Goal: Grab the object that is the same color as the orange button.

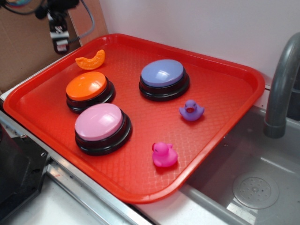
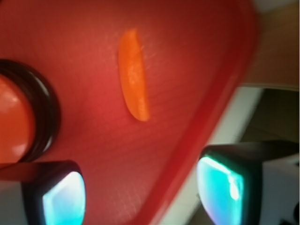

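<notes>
Pincer (image 2: 140,190) agape; crescent (image 2: 133,75) lies lengthwise.

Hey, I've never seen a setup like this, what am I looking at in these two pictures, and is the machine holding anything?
This is a small robot arm working over a red tray beside a sink. The exterior view looks from the side; the arm's pincer hangs at the tray's far left corner. The wrist view comes from a camera on the arm, looking down between its two open fingers. On the tray sit an orange button, a pink button, a blue-purple button, a purple duck, a pink duck and a small orange crescent, like an orange slice. Nothing is held; the crescent lies below the pincer.
</notes>
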Robot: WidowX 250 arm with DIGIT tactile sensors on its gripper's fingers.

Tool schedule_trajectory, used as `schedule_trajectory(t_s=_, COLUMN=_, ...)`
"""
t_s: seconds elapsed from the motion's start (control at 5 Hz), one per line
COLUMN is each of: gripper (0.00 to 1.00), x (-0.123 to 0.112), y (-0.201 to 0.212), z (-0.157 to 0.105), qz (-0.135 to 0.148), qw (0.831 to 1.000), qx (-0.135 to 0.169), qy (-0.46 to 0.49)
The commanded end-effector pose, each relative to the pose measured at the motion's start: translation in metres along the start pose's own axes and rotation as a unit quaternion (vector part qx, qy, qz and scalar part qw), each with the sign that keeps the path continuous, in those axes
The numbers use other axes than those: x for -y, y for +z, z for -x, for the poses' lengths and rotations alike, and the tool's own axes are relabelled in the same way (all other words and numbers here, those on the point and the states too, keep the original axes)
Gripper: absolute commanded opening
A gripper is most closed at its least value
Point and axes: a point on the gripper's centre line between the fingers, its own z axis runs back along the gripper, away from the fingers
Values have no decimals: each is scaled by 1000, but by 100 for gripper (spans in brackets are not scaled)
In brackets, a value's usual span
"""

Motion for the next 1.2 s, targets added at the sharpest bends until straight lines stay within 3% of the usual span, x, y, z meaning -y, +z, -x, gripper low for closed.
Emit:
schedule_trajectory(t_s=0.0, gripper=100, x=-14, y=-17, z=-35, qz=14, qw=1000, qx=-1, qy=-24)
schedule_trajectory(t_s=0.4, gripper=100, x=-8, y=-35, z=-46, qz=31, qw=999, qx=-24, qy=-29)
schedule_trajectory(t_s=0.6, gripper=0, x=-1, y=-42, z=-48, qz=29, qw=999, qx=-31, qy=-22)
schedule_trajectory(t_s=1.0, gripper=0, x=21, y=-25, z=-54, qz=44, qw=999, qx=-24, qy=-7)
